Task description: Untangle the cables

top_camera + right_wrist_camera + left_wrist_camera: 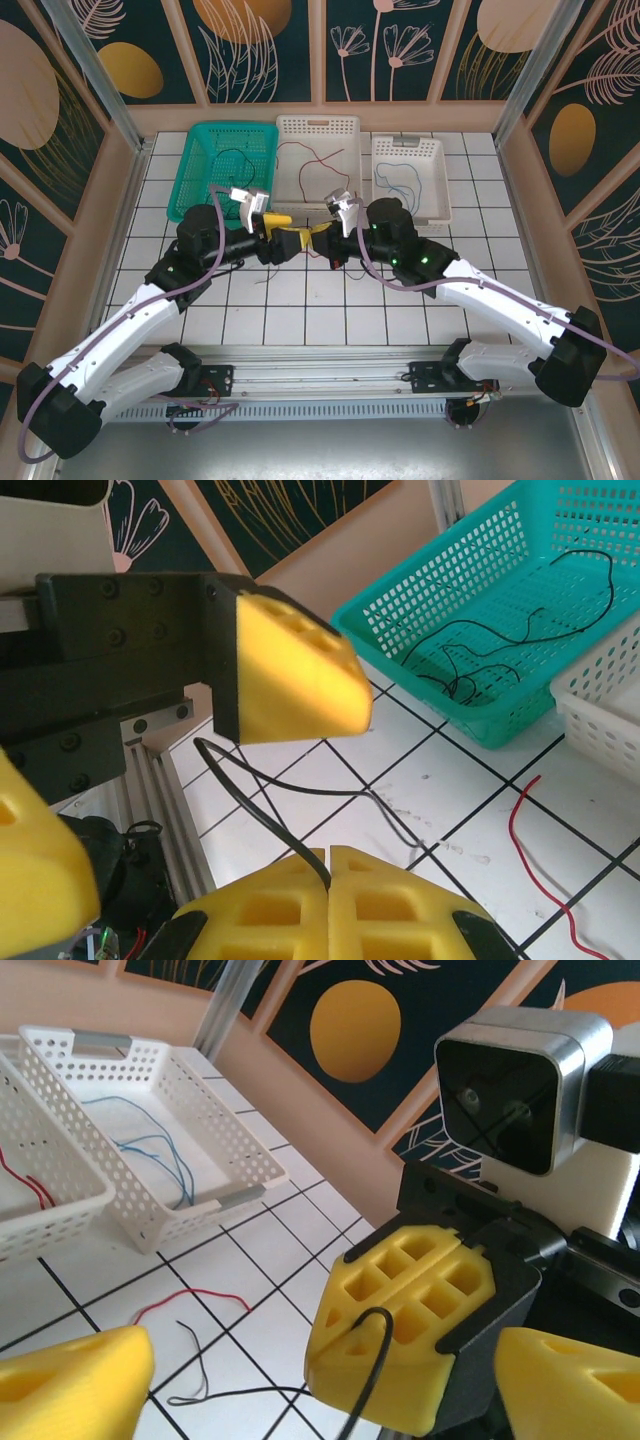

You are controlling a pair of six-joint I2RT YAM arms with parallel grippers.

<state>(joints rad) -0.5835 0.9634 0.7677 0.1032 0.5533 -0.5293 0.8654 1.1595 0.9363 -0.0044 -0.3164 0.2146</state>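
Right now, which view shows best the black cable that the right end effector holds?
The right wrist view: the black cable rises from the shut right end effector and loops clearly. The left wrist view shows a short piece; the top view barely shows it.

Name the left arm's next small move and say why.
Probably close the left gripper on the black cable just beside the right gripper. The right gripper is shut on that cable, the open left one straddles it, and the teal basket holding other black cables sits on the left arm's side, so a handover looks likely.
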